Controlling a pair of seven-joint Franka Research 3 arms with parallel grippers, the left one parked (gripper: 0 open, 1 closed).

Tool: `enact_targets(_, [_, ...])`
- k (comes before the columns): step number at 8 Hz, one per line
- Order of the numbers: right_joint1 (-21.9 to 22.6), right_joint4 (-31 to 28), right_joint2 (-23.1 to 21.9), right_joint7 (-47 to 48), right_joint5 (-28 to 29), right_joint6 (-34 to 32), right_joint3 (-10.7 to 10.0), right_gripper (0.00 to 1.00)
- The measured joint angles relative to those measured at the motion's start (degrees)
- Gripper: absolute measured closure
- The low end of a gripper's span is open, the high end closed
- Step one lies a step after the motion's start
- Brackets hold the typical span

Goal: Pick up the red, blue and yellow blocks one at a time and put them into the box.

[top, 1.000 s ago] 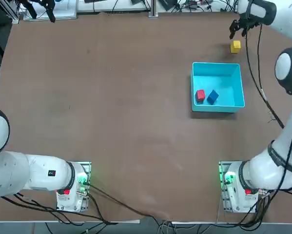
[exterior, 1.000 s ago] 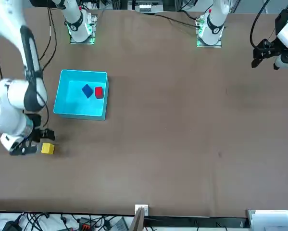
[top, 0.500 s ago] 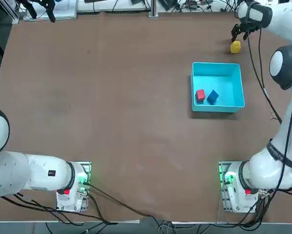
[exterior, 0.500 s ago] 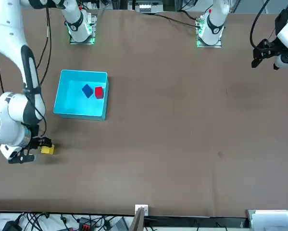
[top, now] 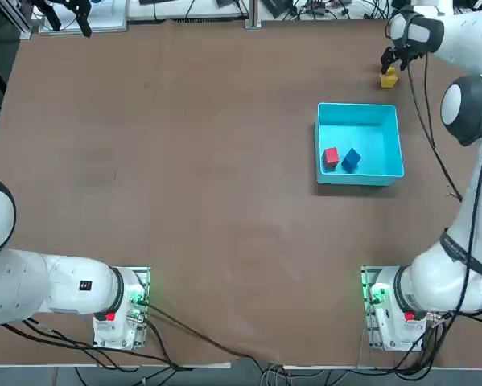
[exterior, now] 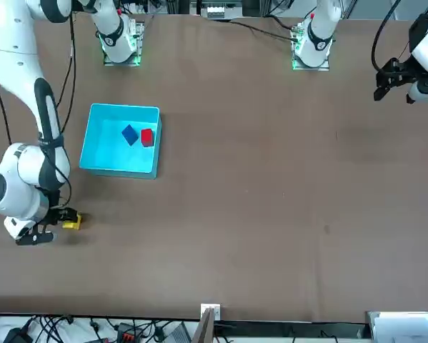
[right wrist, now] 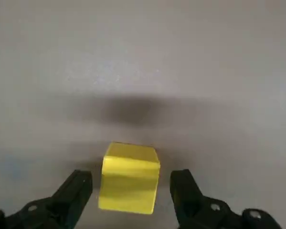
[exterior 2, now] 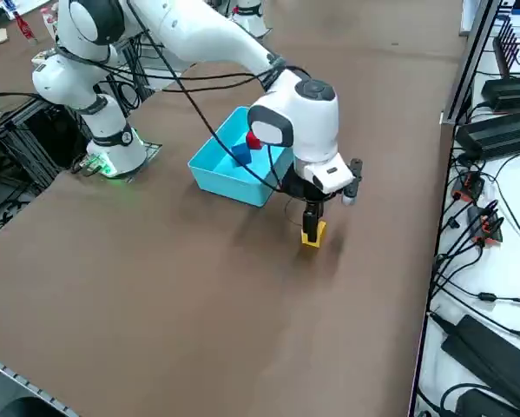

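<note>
The yellow block [top: 389, 79] [exterior: 73, 223] [exterior 2: 313, 235] rests on the brown table just beyond the far wall of the cyan box [top: 358, 108] [exterior: 121, 108] [exterior 2: 214, 178]. My right gripper [top: 390, 66] [exterior: 58, 224] [exterior 2: 312, 223] [right wrist: 131, 180] is open and lowered over the yellow block [right wrist: 130, 167]. One of the fingers [right wrist: 79, 187] stands on each side of it with small gaps, touching neither face. The red block [top: 331, 157] [exterior: 146, 137] and the blue block [top: 351, 159] [exterior: 130, 133] lie side by side inside the box.
The right arm's black cable [top: 420, 121] hangs over the table beside the box. The arm bases [top: 392, 310] stand at the near edge. Power strips and cables [exterior 2: 503, 95] lie off the table's right edge.
My right gripper has moved over the yellow block and come down, so its open fingers now stand on either side of it. The blocks and the box have not moved.
</note>
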Motion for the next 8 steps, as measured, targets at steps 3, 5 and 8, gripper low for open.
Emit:
enact_targets(3, [0.00, 0.02, 1.12, 0.00, 0.41, 0.18, 0.11, 0.03])
enact_targets(5, [-0.02, 0.13, 1.40, 0.01, 0.53, 0.25, 0.12, 0.30])
enact_targets(8, [0.33, 0.54, -0.04, 0.55, 0.68, -3.03, 0.33, 0.30])
